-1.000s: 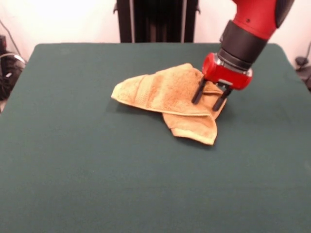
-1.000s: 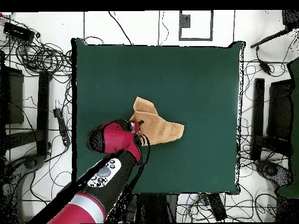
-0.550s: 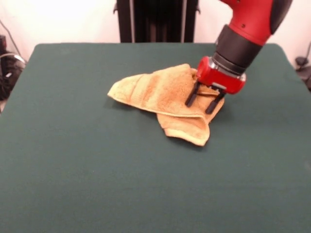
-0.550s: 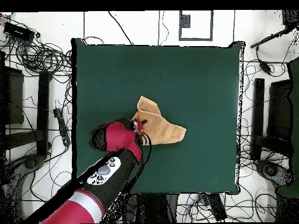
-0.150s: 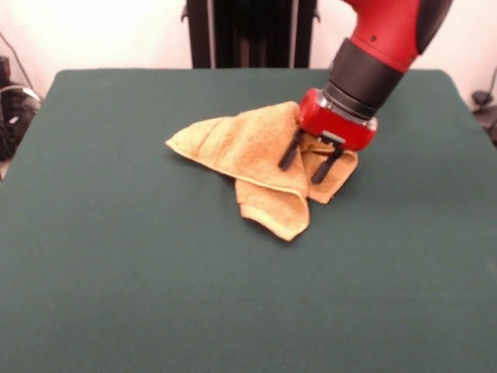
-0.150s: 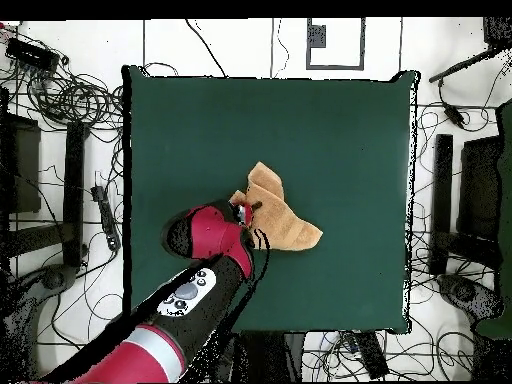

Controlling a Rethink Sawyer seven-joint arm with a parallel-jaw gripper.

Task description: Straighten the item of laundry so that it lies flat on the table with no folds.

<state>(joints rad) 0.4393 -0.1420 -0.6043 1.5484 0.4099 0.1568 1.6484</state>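
Cables (image 6: pixel 60 100) and stands ring the table (image 5: pixel 116 295); nothing else on the felt, only the arm (image 6: pixel 185 300) overhanging the towel's edge. Towel (image 5: pixel 241 148) sits around table centre, toward the robot's side, bunched: top layer folded over, one flap pointing to the camera, another under the gripper. Not flat. Gripper (image 5: pixel 304 165) tilted, fingers (image 5: pixel 289 152) moderately apart, tips pressing into the cloth; whether they pinch a fold, can't tell.

Red arm (image 5: pixel 388 35) tilted, hand (image 5: pixel 304 162) fingers apart
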